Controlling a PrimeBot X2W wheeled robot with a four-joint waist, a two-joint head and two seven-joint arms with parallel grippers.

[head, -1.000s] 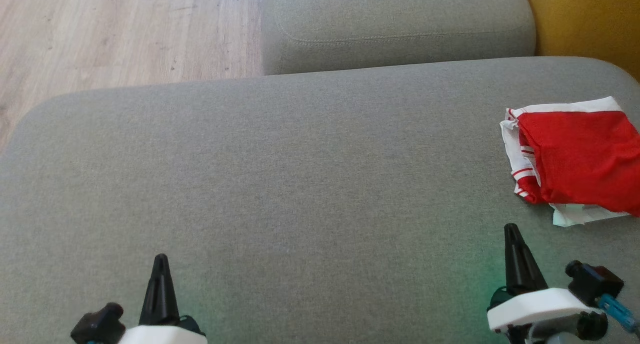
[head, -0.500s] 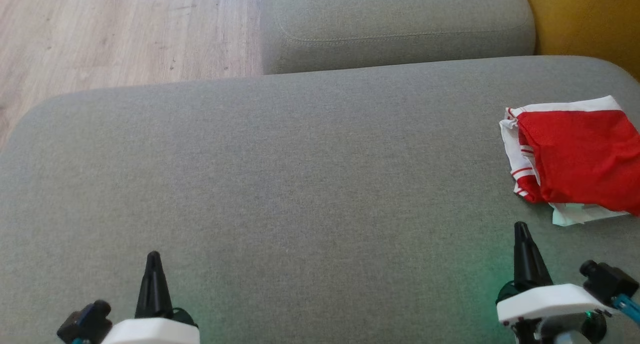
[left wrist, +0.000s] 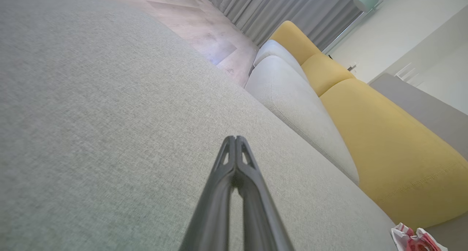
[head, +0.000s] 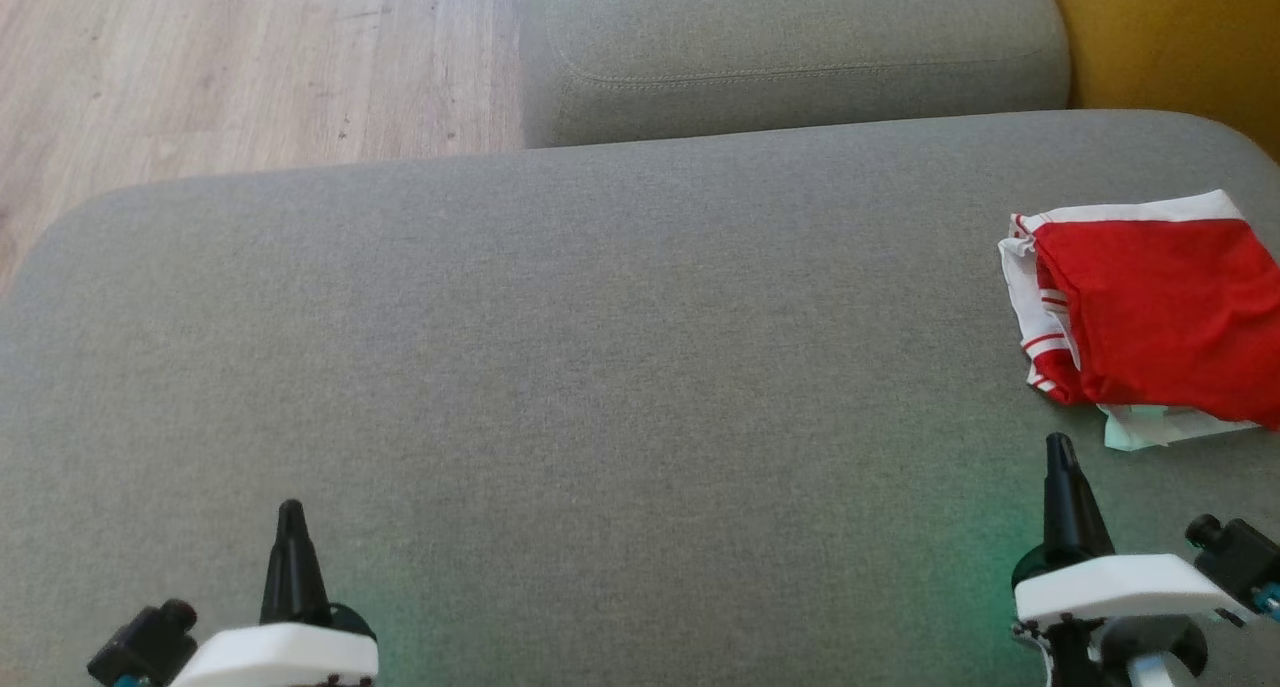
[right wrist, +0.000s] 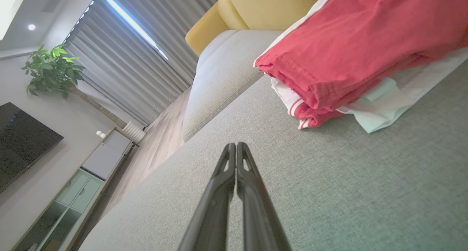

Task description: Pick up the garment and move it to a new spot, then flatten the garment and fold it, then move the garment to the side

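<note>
The garment (head: 1150, 312) is a folded red piece with white trim and red stripes, lying at the right edge of the grey sofa cushion (head: 560, 347). It fills the upper right of the right wrist view (right wrist: 358, 42), and a corner of the garment (left wrist: 416, 240) peeks in at the bottom right of the left wrist view. My right gripper (head: 1060, 447) is shut and empty, just short of the garment's near edge; its fingers (right wrist: 236, 147) press together. My left gripper (head: 291, 512) sits at the lower left, also shut and empty (left wrist: 236, 139), far from the cloth.
A second grey cushion (head: 790, 52) lies beyond the main one. Yellow sofa backrests (left wrist: 380, 134) run along the right side. Wooden floor (head: 240, 67) lies beyond the cushion's far left edge. A TV, cabinet and potted plant (right wrist: 53, 70) stand by the curtains.
Both grippers have drifted outward: the left one slightly left in the head view, the right one to the right and closer to the garment. The garment has not moved.
</note>
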